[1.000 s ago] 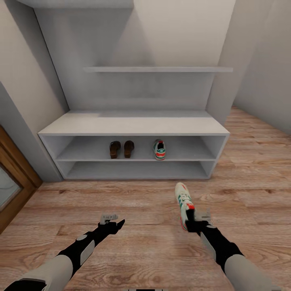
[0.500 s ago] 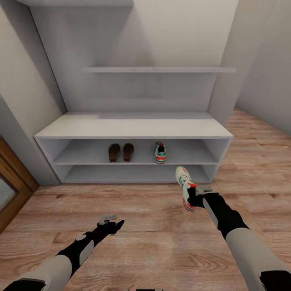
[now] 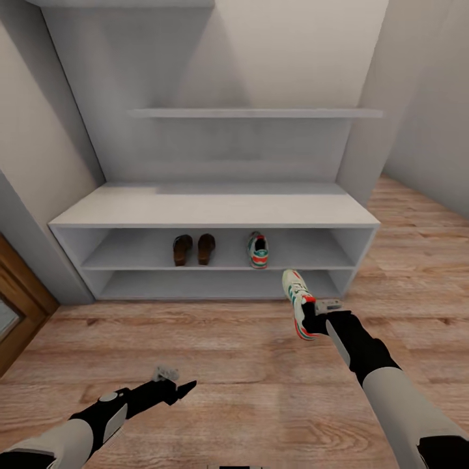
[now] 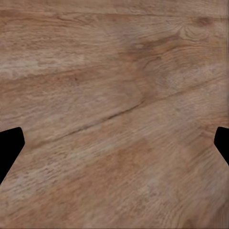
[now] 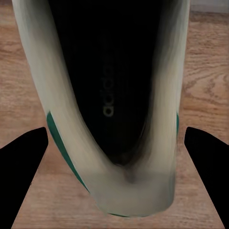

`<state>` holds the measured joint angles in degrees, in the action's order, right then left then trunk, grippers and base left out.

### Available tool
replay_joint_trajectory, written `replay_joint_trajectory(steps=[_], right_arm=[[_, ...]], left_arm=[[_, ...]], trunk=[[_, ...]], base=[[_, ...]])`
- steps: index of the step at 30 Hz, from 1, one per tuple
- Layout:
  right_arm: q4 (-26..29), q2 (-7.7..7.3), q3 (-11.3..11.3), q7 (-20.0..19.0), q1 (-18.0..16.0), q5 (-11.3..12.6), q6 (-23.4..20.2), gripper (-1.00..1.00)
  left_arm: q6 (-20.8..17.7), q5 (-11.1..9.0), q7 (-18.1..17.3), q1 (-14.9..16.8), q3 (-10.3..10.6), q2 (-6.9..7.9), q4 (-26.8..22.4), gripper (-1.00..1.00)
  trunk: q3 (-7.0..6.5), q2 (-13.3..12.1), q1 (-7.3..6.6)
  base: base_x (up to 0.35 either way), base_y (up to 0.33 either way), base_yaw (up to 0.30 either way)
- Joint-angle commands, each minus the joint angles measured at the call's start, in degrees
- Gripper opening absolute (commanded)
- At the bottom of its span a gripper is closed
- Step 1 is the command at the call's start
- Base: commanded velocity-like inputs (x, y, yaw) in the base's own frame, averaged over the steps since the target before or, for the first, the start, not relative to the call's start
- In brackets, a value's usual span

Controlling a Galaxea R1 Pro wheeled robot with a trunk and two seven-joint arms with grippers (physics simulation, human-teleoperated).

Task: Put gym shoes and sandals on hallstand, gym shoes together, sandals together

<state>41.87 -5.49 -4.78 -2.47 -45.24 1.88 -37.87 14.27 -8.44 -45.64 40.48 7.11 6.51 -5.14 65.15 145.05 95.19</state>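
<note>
White sneaker [image 3: 297,307] hangs clamped in the right gripper [image 3: 311,320], at five o'clock of its shelved twin [image 3: 258,250] beside sandals [image 3: 193,249]; left gripper [image 3: 184,388] open.

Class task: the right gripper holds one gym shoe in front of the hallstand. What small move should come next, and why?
Probably carry the held gym shoe forward and slightly up toward the upper open shelf of the hallstand, aiming just right of the gym shoe already there. The right gripper grips it short of the rack, and the sandals already sit together on that shelf.
</note>
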Motion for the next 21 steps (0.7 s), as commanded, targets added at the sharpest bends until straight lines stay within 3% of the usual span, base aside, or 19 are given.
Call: replay_joint_trajectory(steps=[1, 21], right_arm=[[0.1, -0.04, -0.2, 0.0, 0.0, 0.2, -0.3, -1.0], [0.9, 0.04, -0.2, 0.1, -0.2, 0.1, -0.8, -1.0]], left_arm=[[0.6, -0.5, -0.6, 0.0, 0.5, 0.21, 0.2, 1.0], [1.4, -0.4, -1.3, 0.0, 0.5, 1.16, 0.7, 1.0]], trunk=[[0.05, 0.0, 0.01], [0.05, 0.0, 0.01]], base=[[0.211, 0.0, 0.0], [0.084, 0.0, 0.0]])
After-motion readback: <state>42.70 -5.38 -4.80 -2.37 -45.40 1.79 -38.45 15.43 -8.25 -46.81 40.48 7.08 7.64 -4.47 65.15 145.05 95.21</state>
